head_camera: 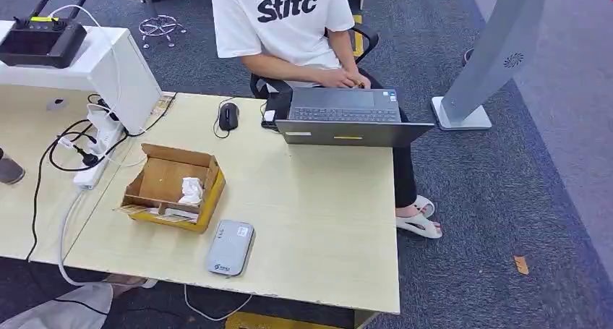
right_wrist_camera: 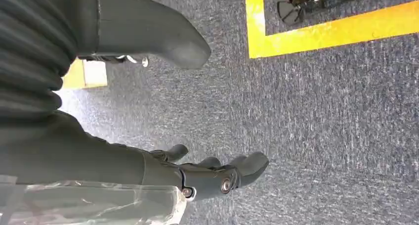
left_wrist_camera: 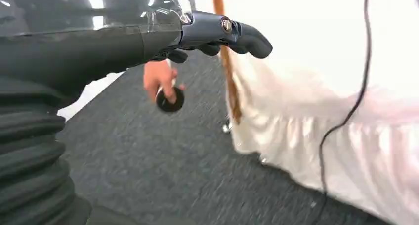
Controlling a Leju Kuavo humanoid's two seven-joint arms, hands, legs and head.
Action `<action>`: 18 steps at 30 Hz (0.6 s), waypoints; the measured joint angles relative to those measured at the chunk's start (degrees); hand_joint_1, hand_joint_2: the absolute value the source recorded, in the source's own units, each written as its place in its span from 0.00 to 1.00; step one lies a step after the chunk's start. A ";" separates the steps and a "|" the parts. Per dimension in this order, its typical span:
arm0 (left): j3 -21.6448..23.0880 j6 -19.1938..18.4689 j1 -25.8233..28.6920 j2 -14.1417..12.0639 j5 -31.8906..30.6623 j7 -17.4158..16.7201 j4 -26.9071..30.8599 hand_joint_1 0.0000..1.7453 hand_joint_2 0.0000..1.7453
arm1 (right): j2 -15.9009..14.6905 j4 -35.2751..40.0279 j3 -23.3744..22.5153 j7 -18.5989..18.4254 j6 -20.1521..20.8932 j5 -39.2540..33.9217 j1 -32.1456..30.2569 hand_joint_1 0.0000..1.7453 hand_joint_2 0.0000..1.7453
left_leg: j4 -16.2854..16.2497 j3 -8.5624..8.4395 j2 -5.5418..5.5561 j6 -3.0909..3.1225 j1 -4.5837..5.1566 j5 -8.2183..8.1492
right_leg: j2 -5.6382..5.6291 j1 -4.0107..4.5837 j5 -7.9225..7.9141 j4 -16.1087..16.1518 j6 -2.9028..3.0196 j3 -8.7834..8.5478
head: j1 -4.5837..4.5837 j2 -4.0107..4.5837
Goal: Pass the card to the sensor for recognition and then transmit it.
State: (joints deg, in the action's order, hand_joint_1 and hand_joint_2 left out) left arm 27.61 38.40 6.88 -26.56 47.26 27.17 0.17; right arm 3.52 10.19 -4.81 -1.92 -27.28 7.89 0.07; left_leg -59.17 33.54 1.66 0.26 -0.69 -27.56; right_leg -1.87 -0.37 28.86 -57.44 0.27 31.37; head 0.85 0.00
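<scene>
Head view: we count one grey sensor (head_camera: 230, 247), one cardboard box (head_camera: 173, 186), one laptop (head_camera: 347, 117) on table (head_camera: 318, 213). Left robot hand (left_wrist_camera: 217, 37) & right robot hand (right_wrist_camera: 207, 173): fingers apart, holding nothing.

an office: grey carpet (head_camera: 499, 184), a pale desk (head_camera: 325, 220) with laptop (head_camera: 347, 116), mouse (head_camera: 228, 116) and router (head_camera: 40, 36).

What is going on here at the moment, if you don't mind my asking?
Nothing is being handled by the robot yet. Its left hand and right hand both hang over the carpet, holding nothing. On the table a grey card reader lies near the front edge, beside an open cardboard box. A person sits at the far side behind a laptop. I can't make out a card anywhere.
</scene>
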 joint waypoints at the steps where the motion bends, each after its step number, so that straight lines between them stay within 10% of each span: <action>1: 0.04 0.02 0.05 -0.55 0.45 0.82 -0.02 0.00 1.00 | 0.00 0.00 -0.02 0.15 0.35 0.09 0.01 0.00 1.00 | 0.00 0.00 0.00 0.00 0.00 0.00 | 0.00 0.00 0.00 0.00 0.00 0.00 | -0.02 0.00; 14: 0.20 -2.69 -1.64 -9.37 12.00 12.63 0.21 0.00 1.00 | 0.02 0.02 -0.02 1.20 2.47 1.57 1.09 0.00 1.00 | 0.00 -0.02 0.00 -0.01 -0.03 0.01 | 0.00 0.01 0.00 0.00 0.01 0.02 | 0.02 0.00; 18: -8.10 1.03 4.60 -11.52 -3.93 11.44 11.84 0.00 1.00 | 0.02 0.02 -0.02 0.90 2.43 1.97 1.25 0.00 1.00 | 0.00 -0.07 -0.07 -0.01 0.11 0.01 | -0.07 -0.10 -0.02 0.00 0.02 0.06 | 0.26 0.00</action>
State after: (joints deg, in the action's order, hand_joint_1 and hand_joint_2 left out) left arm 19.51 39.43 11.48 -38.07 43.32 38.61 12.02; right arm 3.54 10.21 -4.83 -1.03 -24.85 9.86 1.33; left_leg -59.18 33.47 1.58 0.25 -0.57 -27.55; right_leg -1.94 -0.48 28.85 -57.44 0.30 31.42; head 1.11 0.00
